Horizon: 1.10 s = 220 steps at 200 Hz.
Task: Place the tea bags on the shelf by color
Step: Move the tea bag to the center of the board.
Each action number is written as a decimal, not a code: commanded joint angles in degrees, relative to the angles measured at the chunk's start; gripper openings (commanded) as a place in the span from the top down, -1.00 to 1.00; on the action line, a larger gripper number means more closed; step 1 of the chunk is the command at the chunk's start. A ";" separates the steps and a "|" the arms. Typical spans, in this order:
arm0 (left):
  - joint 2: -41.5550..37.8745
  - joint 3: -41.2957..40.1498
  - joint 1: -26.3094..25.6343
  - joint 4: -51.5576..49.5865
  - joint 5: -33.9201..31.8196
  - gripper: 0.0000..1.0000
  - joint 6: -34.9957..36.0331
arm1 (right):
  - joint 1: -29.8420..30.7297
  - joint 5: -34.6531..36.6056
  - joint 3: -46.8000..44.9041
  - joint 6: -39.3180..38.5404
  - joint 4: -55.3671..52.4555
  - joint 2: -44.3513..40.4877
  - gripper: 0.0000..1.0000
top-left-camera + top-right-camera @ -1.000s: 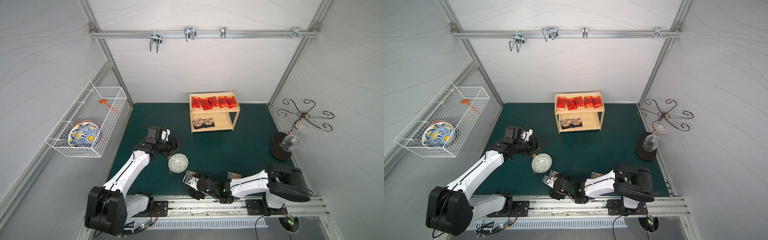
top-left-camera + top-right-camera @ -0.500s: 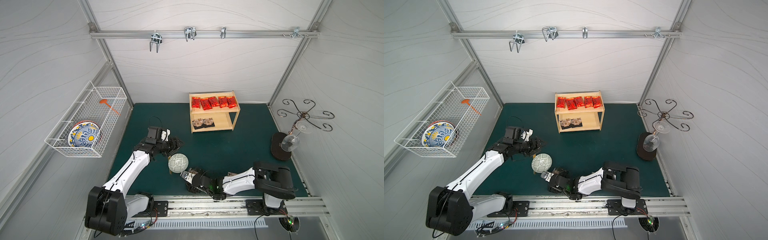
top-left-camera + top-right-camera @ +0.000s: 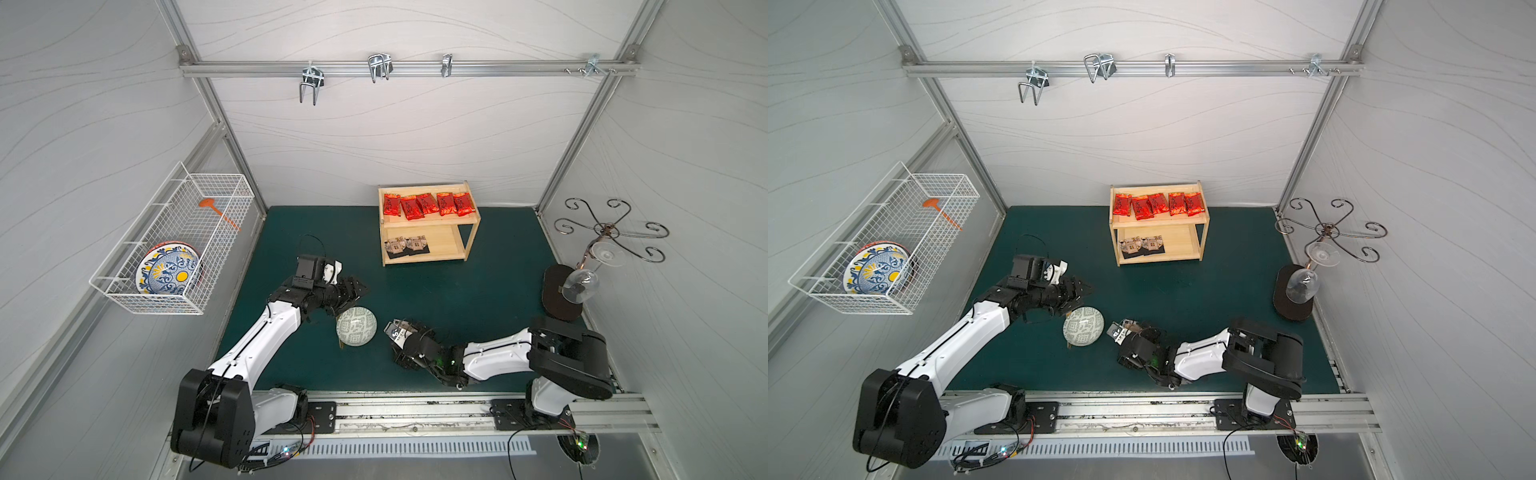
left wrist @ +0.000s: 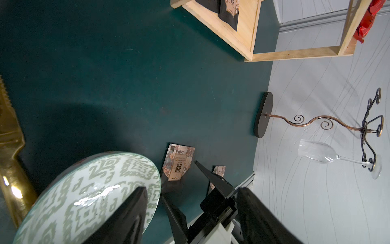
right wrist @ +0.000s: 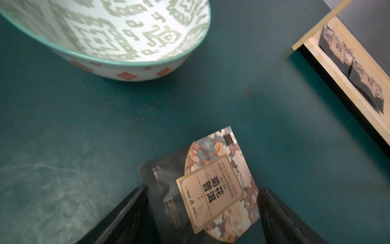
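The right gripper [image 5: 202, 188] straddles a black floral tea bag [image 5: 213, 162] lying flat on the green mat [image 5: 63, 147] beside the bowl [image 5: 118, 31], jaws spread wide to take its edges; it likely belongs with the matching black pair [image 3: 406, 244] on the lower tier of the shelf [image 3: 424, 261], while the left gripper [image 3: 353, 289] hangs spread and empty

Robot test cell, lab setting. White panel walls [image 3: 395, 137] in aluminium framing [image 3: 579, 137], hook rail [image 3: 498, 68] across the upper frame. Left arm [image 3: 266, 336] and right arm [image 3: 494, 357] bolted to a metal track [image 3: 415, 409] along the lower edge; loose cables, lit circuit board [image 3: 581, 445] lower right. Staged household props: wire basket [image 3: 174, 249] at left, glass stand [image 3: 561, 293] at right, green-covered table [image 3: 478, 299] between.
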 commanded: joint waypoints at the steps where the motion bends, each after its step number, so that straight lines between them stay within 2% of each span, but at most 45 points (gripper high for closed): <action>1: 0.79 -0.37 0.23 3.28 1.56 -0.45 -0.51 | -2.17 -0.14 -1.78 2.90 -2.01 -3.03 -0.76; 53: 2.14 0.04 -2.63 2.99 0.36 -0.46 -0.66 | -6.10 -3.61 -3.49 5.82 -2.53 -7.49 -0.74; 70: 3.84 1.32 -4.89 2.02 -0.55 -0.46 -0.06 | -7.30 -9.40 -4.34 8.22 -2.67 -12.06 -0.69; 86: 5.86 3.26 -7.22 0.94 -1.68 -0.45 0.70 | -11.30 -18.39 -7.40 12.98 0.76 -16.36 -0.53; 106: 9.23 6.12 -9.78 -0.35 -2.55 -0.41 1.71 | -17.02 -27.18 -11.29 18.37 8.08 -17.13 -0.19; 151: 16.81 12.43 -15.10 -3.17 -4.55 -0.33 3.76 | -19.33 -30.51 -11.32 20.21 13.33 -11.56 0.51; 178: 20.88 16.00 -17.82 -4.36 -5.54 -0.31 4.82 | -20.03 -31.40 -11.50 21.21 15.79 -8.09 0.73; 220: 24.57 17.42 -19.27 -5.46 -6.39 -0.29 5.00 | -20.21 -32.56 -11.47 22.74 18.15 -4.09 0.84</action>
